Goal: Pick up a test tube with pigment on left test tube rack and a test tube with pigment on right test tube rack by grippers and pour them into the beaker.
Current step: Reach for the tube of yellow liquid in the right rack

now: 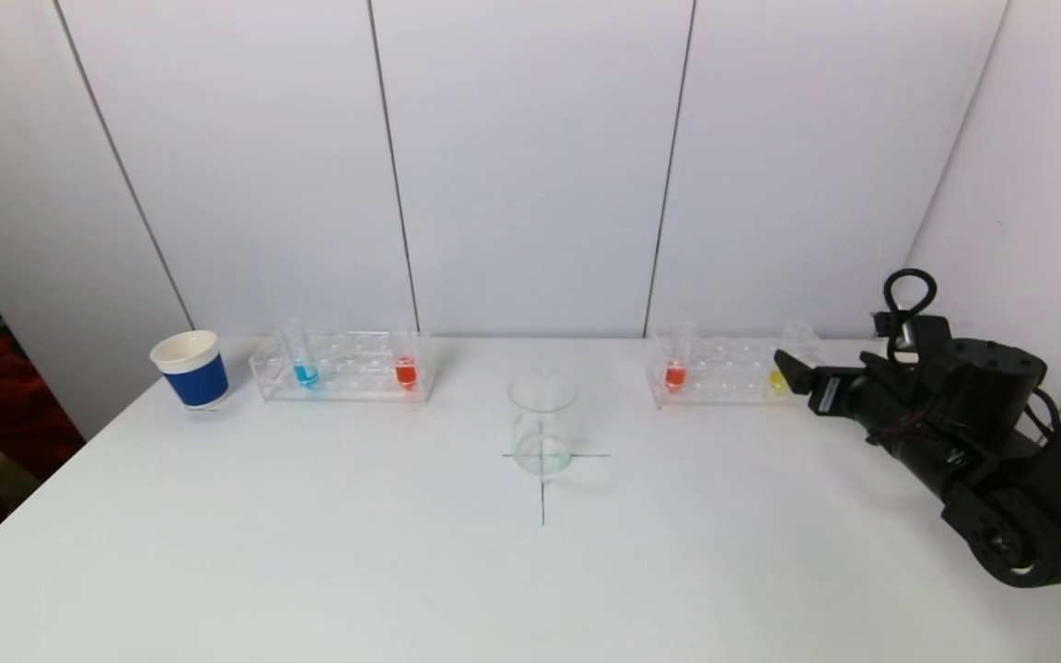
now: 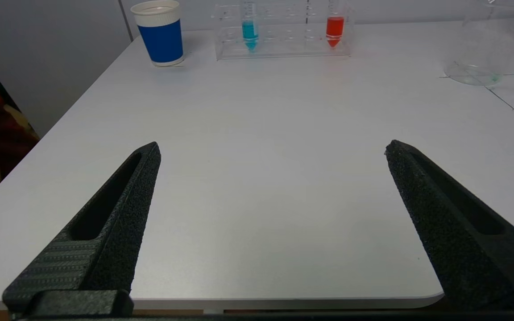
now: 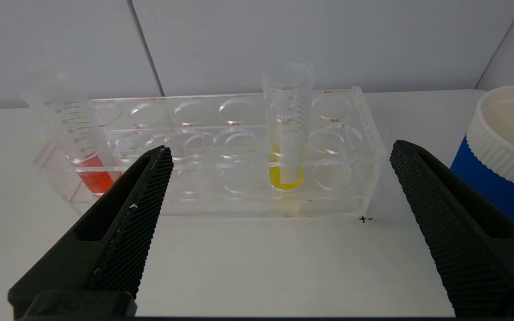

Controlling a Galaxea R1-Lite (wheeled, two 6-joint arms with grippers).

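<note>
The right gripper (image 3: 279,156) fills the near foreground of its wrist view, its jaws spread wide with nothing between them, facing the right test tube rack (image 3: 364,133) from just in front of it. In the head view this gripper (image 1: 793,368) hangs at the rack's right end, beside the yellow tube (image 1: 777,378). That rack (image 1: 724,378) holds two tubes: the yellow one, upright (image 3: 287,129), and one with red pigment (image 3: 83,147) leaning at the opposite end.

The left gripper (image 2: 272,149) sits high over the near edge of the bench (image 2: 261,187), jaws likewise spread and empty, well apart from everything; it does not show in the head view.

The left test tube rack (image 1: 346,366) also carries two tubes, one blue (image 1: 305,372) and one red (image 1: 406,371). One glass beaker (image 1: 542,422) stands between the two racks, on a cross marked on the bench, nearer the robot than either rack.

Two blue paper cups with white rims appear: one (image 1: 190,368) just left of the left rack, the other (image 3: 502,147) beside the right rack, seen only from the right wrist.
</note>
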